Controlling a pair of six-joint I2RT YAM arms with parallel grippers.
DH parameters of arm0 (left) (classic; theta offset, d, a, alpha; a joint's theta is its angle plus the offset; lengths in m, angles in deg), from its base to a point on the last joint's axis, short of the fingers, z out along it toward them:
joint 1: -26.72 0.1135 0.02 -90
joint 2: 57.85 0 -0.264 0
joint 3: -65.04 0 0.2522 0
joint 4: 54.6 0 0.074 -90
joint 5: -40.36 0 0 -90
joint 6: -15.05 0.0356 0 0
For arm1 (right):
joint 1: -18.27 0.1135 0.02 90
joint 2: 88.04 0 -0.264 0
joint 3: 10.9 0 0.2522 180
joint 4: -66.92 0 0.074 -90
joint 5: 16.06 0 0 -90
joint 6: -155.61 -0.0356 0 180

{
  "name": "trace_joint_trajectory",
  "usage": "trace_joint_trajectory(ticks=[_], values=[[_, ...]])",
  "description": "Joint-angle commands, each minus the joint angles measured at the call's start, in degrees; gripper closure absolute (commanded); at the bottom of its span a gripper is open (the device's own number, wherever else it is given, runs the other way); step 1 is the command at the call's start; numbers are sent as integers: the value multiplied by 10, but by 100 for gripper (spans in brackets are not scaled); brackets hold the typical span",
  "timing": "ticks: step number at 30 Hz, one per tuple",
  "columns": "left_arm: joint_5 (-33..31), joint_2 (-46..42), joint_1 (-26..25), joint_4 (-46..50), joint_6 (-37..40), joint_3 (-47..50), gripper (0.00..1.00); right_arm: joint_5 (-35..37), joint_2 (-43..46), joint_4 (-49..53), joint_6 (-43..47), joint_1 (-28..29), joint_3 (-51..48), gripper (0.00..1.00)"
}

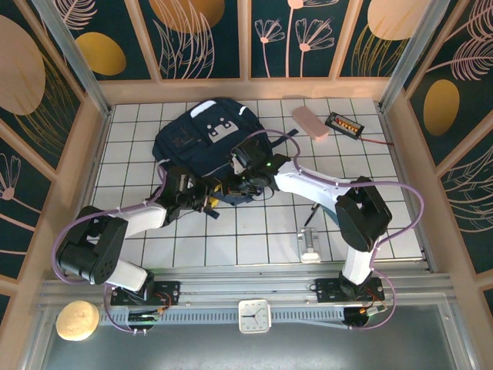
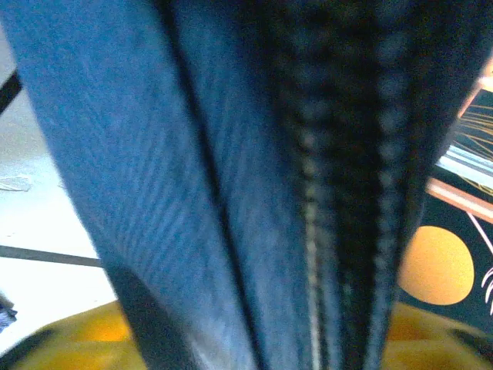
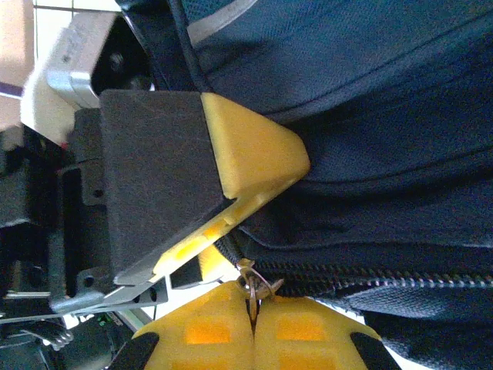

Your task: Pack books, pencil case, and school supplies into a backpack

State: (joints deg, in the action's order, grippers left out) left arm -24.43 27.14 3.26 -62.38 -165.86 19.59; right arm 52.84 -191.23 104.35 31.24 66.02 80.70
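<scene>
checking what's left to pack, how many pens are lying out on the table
1: a slim black pen lying right of the backpack, just beyond the silver metal piece. More may be hidden in or under the backpack.

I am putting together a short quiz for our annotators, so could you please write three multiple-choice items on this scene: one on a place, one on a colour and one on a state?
1. Where does the pencil case lie?
A. On the table, right of the backpack, near the black gadget
B. Inside the backpack
C. Between the arms' bases

2. What colour is the backpack?
A. Red
B. Navy blue
C. Green

3. How is the right hand?
A. Wide open
B. Shut on the zipper pull
C. Half open, touching nothing

Answers:
1 A: the pink pouch lies on the white tiles by the gadget.
2 B: its fabric is dark blue in the top view.
3 B: the right wrist view shows its yellow fingertips pressed together on the pull.
</scene>
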Motion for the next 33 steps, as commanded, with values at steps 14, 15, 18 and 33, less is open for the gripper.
trace_joint_trajectory(ticks=[14, 15, 18, 33], values=[[27, -107, 93, 370, 498, -138, 100, 4, 56, 126, 186, -144, -46, 100], [34, -119, 96, 377, 521, -140, 100, 7, 49, 123, 194, -157, -44, 100], [69, -138, 128, 425, 591, -150, 100, 25, 10, 109, 224, -201, -31, 100], [19, 110, 250, 537, 716, -408, 100, -5, 57, 69, 184, -175, -51, 100]])
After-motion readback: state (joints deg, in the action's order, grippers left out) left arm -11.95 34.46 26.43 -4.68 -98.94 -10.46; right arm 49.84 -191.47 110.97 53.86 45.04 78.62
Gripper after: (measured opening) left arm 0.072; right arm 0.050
